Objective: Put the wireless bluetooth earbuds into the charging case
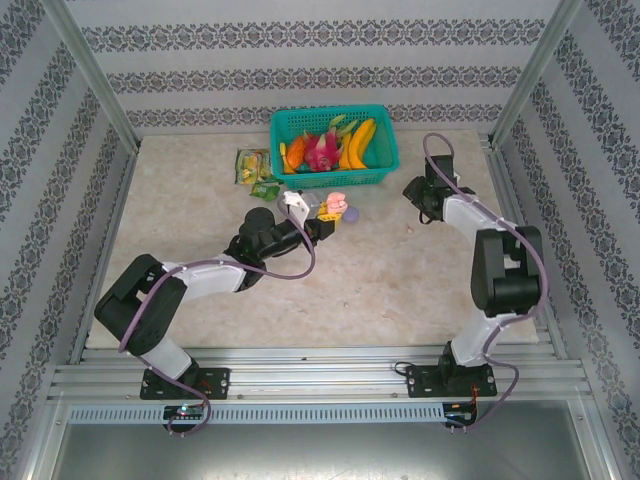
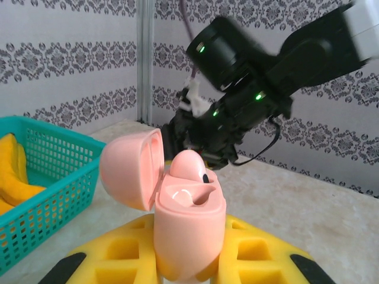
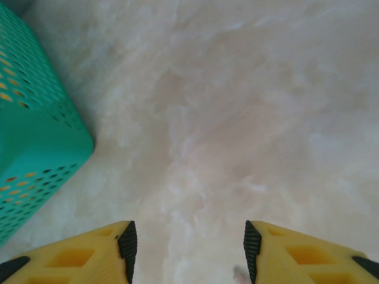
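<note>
The left gripper [image 2: 188, 260] had its jaws clamped low on the pink charging case [image 2: 189, 231], a grip that looked chosen to leave the lid [image 2: 133, 168] free to hang open sideways and the sockets facing up. One pink earbud [image 2: 188, 164] sat in place, and the socket [image 2: 177, 194] beside it looked empty. The right gripper [image 3: 189, 248] hovered over bare table [image 3: 237, 118] beside the teal basket [image 3: 35, 118], jaws apart with nothing between them. A pale speck [image 3: 240, 275] by its finger was too small to name. Fruit [image 1: 358, 143] filled the basket, packets [image 1: 252, 165] lay left of it, and a purple item [image 1: 350, 213] sat just beside the case. The right arm [image 2: 266, 71] stood well off to the right of the case, with open table between.
</note>
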{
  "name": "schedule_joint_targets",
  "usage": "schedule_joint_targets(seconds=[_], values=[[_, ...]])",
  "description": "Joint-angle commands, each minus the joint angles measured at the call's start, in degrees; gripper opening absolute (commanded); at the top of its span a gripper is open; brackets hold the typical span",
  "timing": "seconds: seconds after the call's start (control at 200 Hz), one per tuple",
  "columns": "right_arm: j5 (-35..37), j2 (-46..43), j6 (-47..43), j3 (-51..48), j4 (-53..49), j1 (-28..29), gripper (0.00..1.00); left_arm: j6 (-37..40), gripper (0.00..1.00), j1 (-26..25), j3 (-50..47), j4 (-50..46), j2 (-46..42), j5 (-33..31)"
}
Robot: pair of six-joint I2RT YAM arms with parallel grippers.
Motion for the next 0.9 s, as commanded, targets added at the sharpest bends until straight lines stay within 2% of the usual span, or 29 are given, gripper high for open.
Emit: schedule_joint_targets(seconds=[0.0, 0.295, 0.894], values=[[-4.1, 3.7, -1.3, 2.7, -2.8, -0.2, 0.55, 1.4, 0.00, 0.6, -0.8, 0.0, -2.1, -0.7], [-6.0, 6.7, -0.1, 0.7, -1.1, -0.3, 0.55, 1.7, 0.00, 0.9, -0.4, -0.5, -2.3, -0.6], [-4.5, 1.9, 0.2, -7.3, -0.3, 1.3, 0.54, 0.9, 0.00, 0.9, -0.2, 0.3, -2.5, -0.4]])
